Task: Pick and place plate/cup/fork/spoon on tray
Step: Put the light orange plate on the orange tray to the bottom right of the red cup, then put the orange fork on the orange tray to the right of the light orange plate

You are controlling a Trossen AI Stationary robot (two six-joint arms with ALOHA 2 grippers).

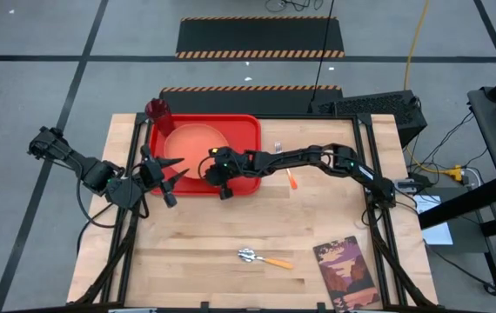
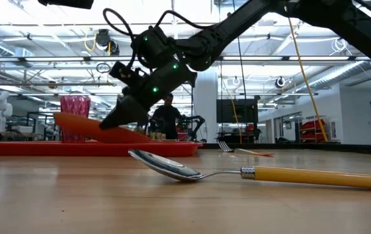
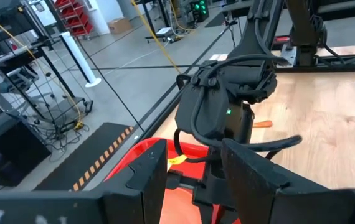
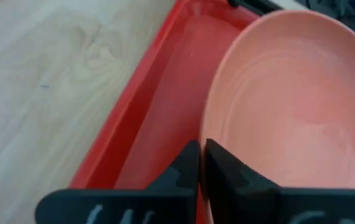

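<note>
The right gripper [image 1: 211, 167] pinches the near rim of the plate [image 1: 192, 146], holding it tilted over the tray [image 1: 244, 130], its left edge lifted in the low view. The left gripper [image 1: 171, 176] hangs with fingers spread above the tray's front left part. The cup [image 1: 158, 112] stands at the tray's far left corner. The fork [image 1: 284, 167] lies right of the tray, the spoon [image 1: 264, 258] nearer the table's front edge.
</note>
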